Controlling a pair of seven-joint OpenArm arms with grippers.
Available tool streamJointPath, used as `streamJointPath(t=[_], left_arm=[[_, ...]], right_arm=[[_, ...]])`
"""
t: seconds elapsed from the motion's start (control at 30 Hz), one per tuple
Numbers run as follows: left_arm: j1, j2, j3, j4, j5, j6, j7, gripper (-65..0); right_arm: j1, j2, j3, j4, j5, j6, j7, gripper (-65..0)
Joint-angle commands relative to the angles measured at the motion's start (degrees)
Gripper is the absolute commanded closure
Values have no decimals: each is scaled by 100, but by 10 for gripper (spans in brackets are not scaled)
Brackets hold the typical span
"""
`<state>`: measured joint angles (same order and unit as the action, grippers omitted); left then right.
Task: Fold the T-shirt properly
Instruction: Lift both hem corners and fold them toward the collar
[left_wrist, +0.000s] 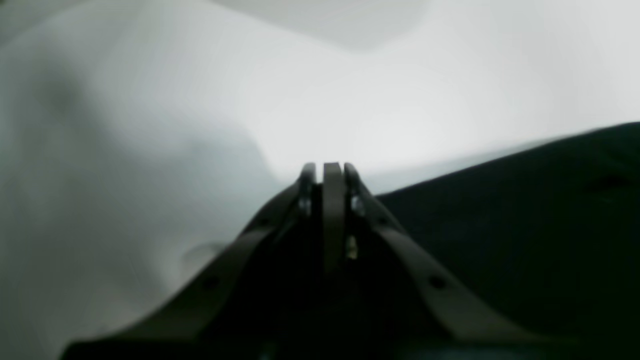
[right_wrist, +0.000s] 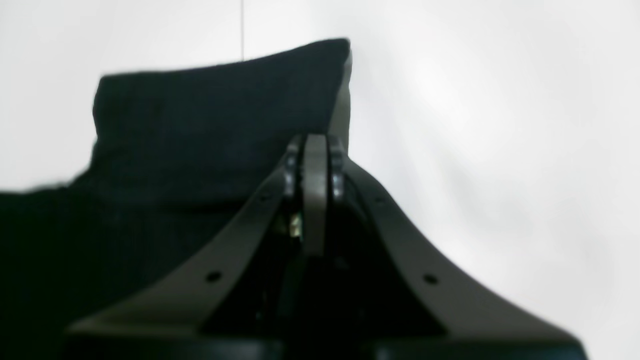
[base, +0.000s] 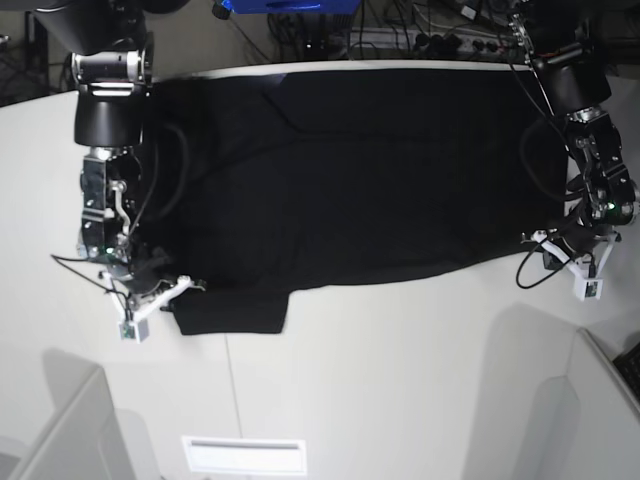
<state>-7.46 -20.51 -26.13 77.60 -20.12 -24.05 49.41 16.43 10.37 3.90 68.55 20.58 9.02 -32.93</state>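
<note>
On white table (base: 400, 390), left to right: right gripper (base: 165, 292), jaws clenched on cloth, at sleeve corner of T-shirt (base: 350, 180), likely poised for a fold. T-shirt spread out, near edge lifted between grippers, plain black side up, long axis left-right across table. Left gripper (base: 560, 250), clenched on cloth, at T-shirt's opposite hem.

T-shirt (base: 370, 170) — matt black cloth
</note>
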Motion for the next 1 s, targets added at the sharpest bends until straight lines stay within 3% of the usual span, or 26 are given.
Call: streamJointPath(t=[0.0,0.13,0.4,0.5,0.63,0.8,0.97], left_arm=[[-58,-151,-38,147,-243,-8,-75,0],[21,-160,-29,297,-858,1,242,0],[452,-142,-38,1185,-920,1,277,0],[619,-133,-64,1554,-920,1,602,0],[953,-54,-486,2134,-920,1,734,0],[1287,-28,-503,2433,-920,1,743,0],[1533,-19,-662,2442,-920,-8,743,0]], right_arm=[[111,66,27,208,56,26,124,0],[-73,66,27,463,56,26,124,0],[-399,-39,696,991,65,52,-211,0],[-513,-39,845,1158,65,61,-342,0],[-706,-39,863,1465,65,61,-351,0],[-917,-39,871,1685,65,61,-360,0],[-1146,-39,871,2230,65,61,-694,0]])
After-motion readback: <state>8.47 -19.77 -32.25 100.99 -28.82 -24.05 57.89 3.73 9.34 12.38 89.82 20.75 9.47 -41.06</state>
